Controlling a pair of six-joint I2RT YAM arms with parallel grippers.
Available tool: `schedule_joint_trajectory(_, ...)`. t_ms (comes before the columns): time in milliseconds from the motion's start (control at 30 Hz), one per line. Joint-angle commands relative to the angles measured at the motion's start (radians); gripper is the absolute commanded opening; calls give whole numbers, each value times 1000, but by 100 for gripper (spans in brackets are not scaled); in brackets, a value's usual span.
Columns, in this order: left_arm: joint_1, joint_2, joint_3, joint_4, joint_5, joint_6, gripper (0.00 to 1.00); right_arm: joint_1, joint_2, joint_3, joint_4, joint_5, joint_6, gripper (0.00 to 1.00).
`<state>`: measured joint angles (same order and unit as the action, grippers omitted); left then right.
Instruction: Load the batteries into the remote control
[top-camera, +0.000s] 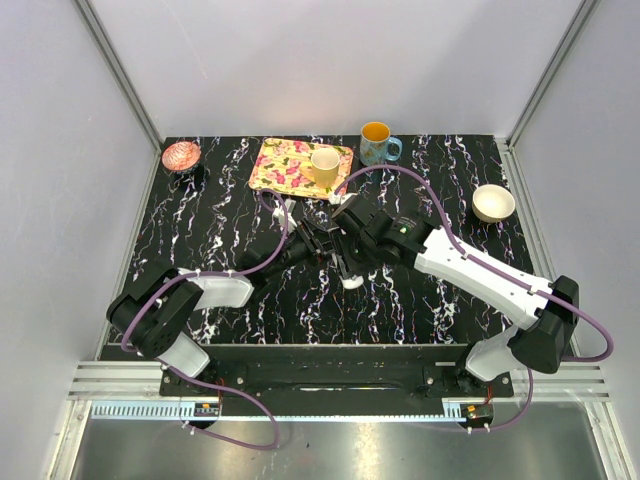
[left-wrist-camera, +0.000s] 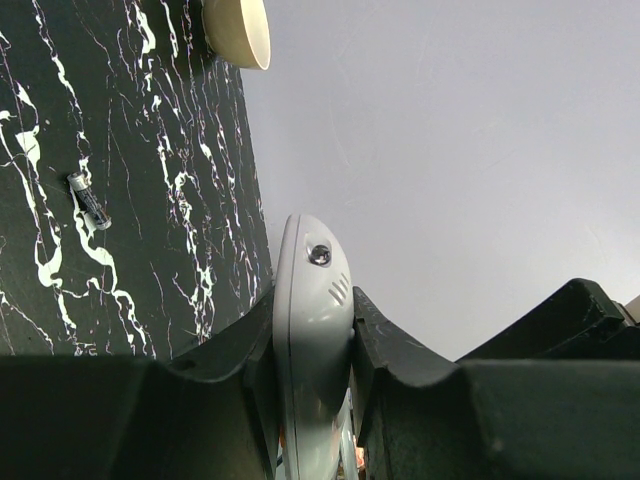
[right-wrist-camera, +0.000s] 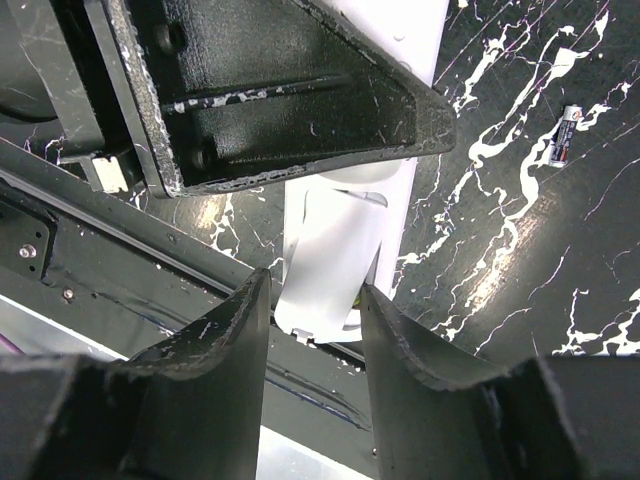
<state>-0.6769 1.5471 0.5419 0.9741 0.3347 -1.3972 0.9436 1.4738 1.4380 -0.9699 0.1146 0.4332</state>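
My left gripper (left-wrist-camera: 312, 298) is shut on the white remote control (left-wrist-camera: 311, 265), which stands on edge between the fingers with its rounded tip pointing away. In the right wrist view the remote control (right-wrist-camera: 422, 60) runs under the left gripper's black finger (right-wrist-camera: 280, 90). A small white cover piece (right-wrist-camera: 330, 245) angles off the remote and fills the gap of my right gripper (right-wrist-camera: 313, 285), which is closed on it. One dark battery (left-wrist-camera: 88, 200) lies loose on the black table, and the right wrist view shows a battery (right-wrist-camera: 565, 135) too. Both grippers meet mid-table (top-camera: 338, 248).
A floral tray (top-camera: 285, 160) carrying a yellow cup (top-camera: 324, 165) sits at the back. A blue mug (top-camera: 377, 143) is beside it, a pink bowl (top-camera: 181, 155) at the back left and a cream bowl (top-camera: 493, 203) at the right. The metal rail (top-camera: 320, 375) lines the near edge.
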Motion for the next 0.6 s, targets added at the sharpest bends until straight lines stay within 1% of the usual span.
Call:
schedule_joint_trajectory(0, -4, -1, 1, 104, 23, -23, 0, 9, -3, 27, 0, 28, -33, 31)
schedule_joint_trajectory(200, -4, 7, -10, 138, 40, -54, 0, 8, 0, 42, -44, 50, -74, 22)
schedule_joint_trajectory(233, -4, 8, -14, 141, 41, -56, 0, 9, -1, 44, -50, 50, -77, 19)
schedule_joint_trajectory(567, -4, 11, -8, 153, 43, -65, 0, 8, 3, 48, -58, 27, -87, 11)
